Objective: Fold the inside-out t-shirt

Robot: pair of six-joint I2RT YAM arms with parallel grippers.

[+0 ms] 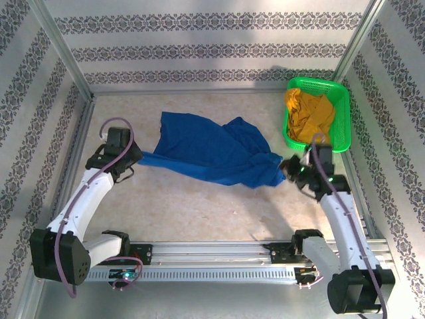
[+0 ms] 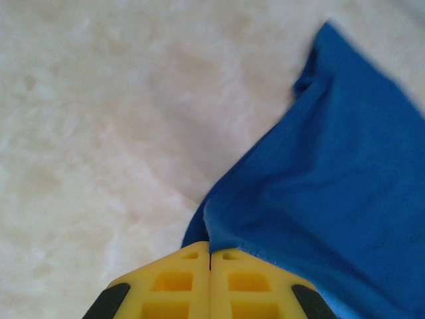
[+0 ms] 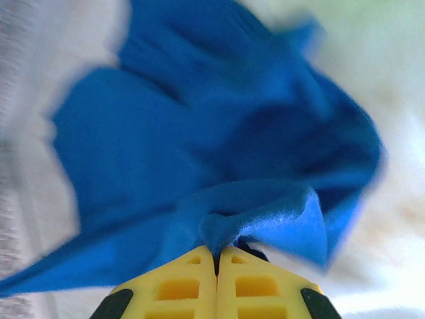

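1. Blue cotton t-shirt (image 1: 212,149), crumpled and unfolded, lies across the middle of the table (image 1: 199,219). It runs from left to right, with most of the cloth toward the far side and each end drawn into a point.
2. Left claw (image 2: 210,256): closed, its yellow fingers pressed together on a corner at the left end of the t-shirt. From the pinch the cloth fans out to the right and far side, and bare table lies to the left.
3. Right claw (image 3: 217,256): closed, gripping a bunched fold at the right end of the t-shirt, with the rest of the cloth running away to the left. The wrist view is blurred, so it cannot be told whether hem, sleeve or shoulder is pinched.
4. Relation: the t-shirt lies between the two claws and touches both, each holding one end low over the table.
5. Green basket (image 1: 342,113), far right, holds a mustard-yellow garment (image 1: 309,113). It stands just beyond the right claw and apart from the t-shirt.
6. Progress (a judgement): early. Both ends are grasped, but no fold has been made, and the cloth is wrinkled and heaped toward the right. Spreading it flat and then folding the sleeves and body all appear left to do.
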